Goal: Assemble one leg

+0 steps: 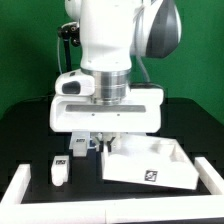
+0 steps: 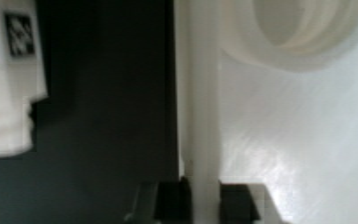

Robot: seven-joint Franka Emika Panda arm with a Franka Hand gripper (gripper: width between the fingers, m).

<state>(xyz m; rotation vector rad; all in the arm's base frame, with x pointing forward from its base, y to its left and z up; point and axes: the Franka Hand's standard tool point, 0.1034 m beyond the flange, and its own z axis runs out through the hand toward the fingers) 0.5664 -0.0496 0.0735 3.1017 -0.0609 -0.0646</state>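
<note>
A white square tabletop (image 1: 150,162) with a marker tag is held up off the black table at the exterior view's right, tilted, its left edge under my hand. In the wrist view the tabletop (image 2: 291,130) fills one side and shows a round screw hole (image 2: 318,35). My gripper (image 1: 103,146) (image 2: 202,200) stands over that edge. Its two dark fingers (image 2: 243,200) sit on either side of the thin white rim, shut on it. A white leg (image 1: 59,170) with a tag lies at the exterior view's left. It also shows in the wrist view (image 2: 7,90), apart from the gripper.
A second small white tagged part (image 1: 80,150) sits just behind the leg, close to my fingers. A raised white border (image 1: 20,186) runs round the front and sides of the black table. The arm's body hides the back of the table.
</note>
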